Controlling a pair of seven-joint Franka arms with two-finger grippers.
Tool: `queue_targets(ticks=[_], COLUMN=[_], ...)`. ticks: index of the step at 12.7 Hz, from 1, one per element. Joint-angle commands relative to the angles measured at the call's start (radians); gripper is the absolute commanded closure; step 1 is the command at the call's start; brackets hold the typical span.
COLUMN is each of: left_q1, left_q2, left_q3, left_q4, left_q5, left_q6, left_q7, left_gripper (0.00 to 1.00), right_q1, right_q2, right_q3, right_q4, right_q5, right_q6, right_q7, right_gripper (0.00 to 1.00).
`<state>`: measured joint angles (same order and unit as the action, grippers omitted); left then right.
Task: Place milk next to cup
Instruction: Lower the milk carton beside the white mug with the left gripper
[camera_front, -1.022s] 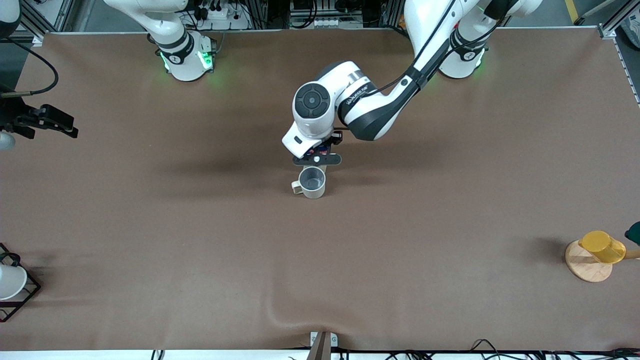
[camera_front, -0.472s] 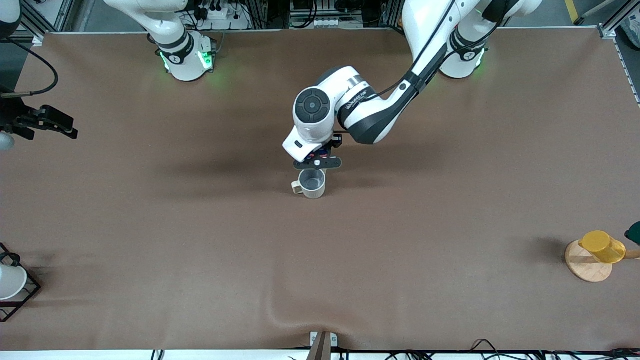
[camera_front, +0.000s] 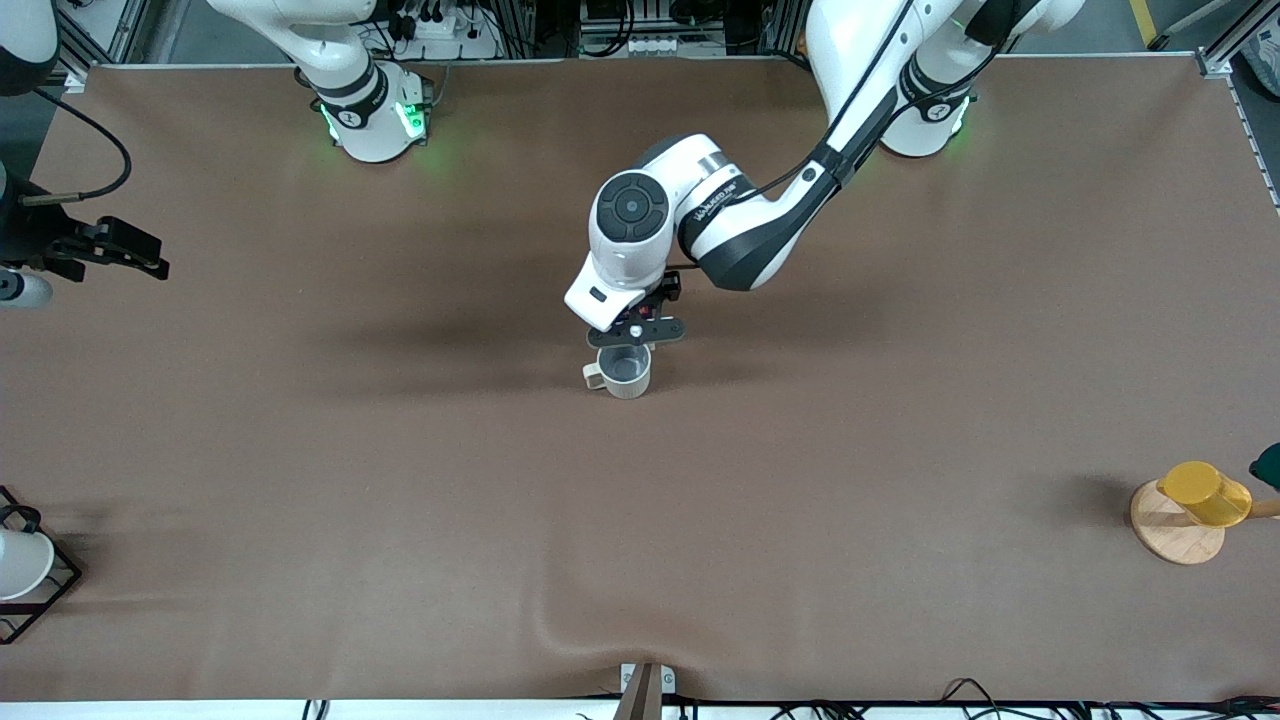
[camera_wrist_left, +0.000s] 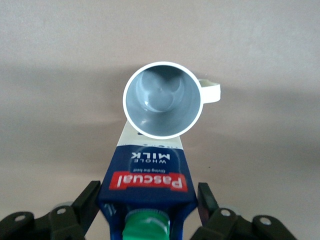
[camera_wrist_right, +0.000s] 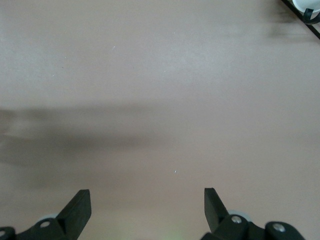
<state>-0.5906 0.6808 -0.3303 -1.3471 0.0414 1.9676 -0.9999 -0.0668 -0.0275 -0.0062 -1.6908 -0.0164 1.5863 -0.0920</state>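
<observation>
On the brown counter (camera_front: 300, 450), mid-frame, the milk (camera_wrist_left: 147, 175) stands touching the cup (camera_wrist_left: 162, 100), so the left end effector (camera_wrist_left: 147, 212), fingers apart flanking the carton, should lift straight up without nudging it, while the right end effector (camera_wrist_right: 145, 210) waits open at the frame's left edge.

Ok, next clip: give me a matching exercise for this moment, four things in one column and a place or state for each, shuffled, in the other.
Things:
1. milk
2. cup
3. left tool
4. right tool

Places or states:
A. open over bare table near the right arm's end
B. upright, empty, grey inside
C. standing on the table beside the cup, between open fingers
D. fingers spread on either side of the carton, gaps showing

Pairs: 1-C, 2-B, 3-D, 4-A
</observation>
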Motion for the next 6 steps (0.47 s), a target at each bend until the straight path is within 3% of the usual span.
queue_targets(ticks=[1,6], left_q1=[-0.011,0.092], left_q2=[-0.044,-0.209], left_q3=[0.020,0.034], left_q4=[0.040,0.034], left_q5=[-0.003,-0.005], left_q6=[0.001,-0.050], left_q7=[-0.020,-0.016], left_gripper=[0.00,0.00], right_q1=[-0.019,-0.018], right_q2=[-0.003,-0.006], right_q3=[0.018,0.017], right_q4=[-0.007,-0.004], right_q5=[-0.008,-0.007], right_q6=[0.014,0.008], right_q7=[-0.011,-0.012], right_gripper=[0.00,0.00])
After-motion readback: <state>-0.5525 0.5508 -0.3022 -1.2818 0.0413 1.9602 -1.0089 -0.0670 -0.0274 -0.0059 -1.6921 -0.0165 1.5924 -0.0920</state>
